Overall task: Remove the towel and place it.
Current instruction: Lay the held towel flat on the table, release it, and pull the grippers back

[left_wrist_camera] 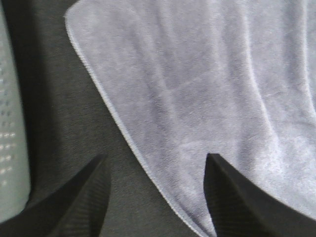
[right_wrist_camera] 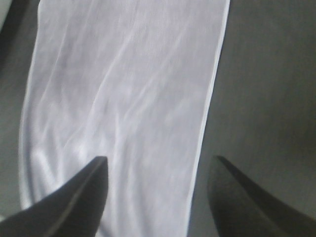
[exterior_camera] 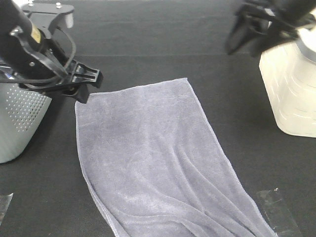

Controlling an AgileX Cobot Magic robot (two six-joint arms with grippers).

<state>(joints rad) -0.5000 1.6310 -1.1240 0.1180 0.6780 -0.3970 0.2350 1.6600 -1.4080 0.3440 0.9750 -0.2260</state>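
Well, from the high camera, the towel (exterior_camera: 158,158) lies spread flat on the black desk (exterior_camera: 207,69), running from about the middle down past the near edge of the picture, with a few soft wrinkles along its length. The left gripper (exterior_camera: 85,81) sits right at the towel's far left corner, between it and the perforated bin (exterior_camera: 19,118); I cannot tell whether it touches the cloth. The right gripper (exterior_camera: 244,34) hangs blurred towards the far right corner by the white container (exterior_camera: 291,89), well apart from the towel.

On the left wrist camera, the left gripper (left_wrist_camera: 157,158) has its fingers set wide with nothing pinched. One finger is over bare desk and the other over the towel (left_wrist_camera: 207,84), so they straddle the stitched hem near that rounded corner.

On the right wrist camera, the right gripper (right_wrist_camera: 159,159) is also parted and empty, looking down on the towel (right_wrist_camera: 123,74) with its long hem between the fingers.

To my eye this is a light, limp, plush cloth that will not crack or slip much. It will sag and fold wherever it is not held. I would say the corners or the hem just beside them are the places to pinch, one per gripper, gathering enough pile to bite.
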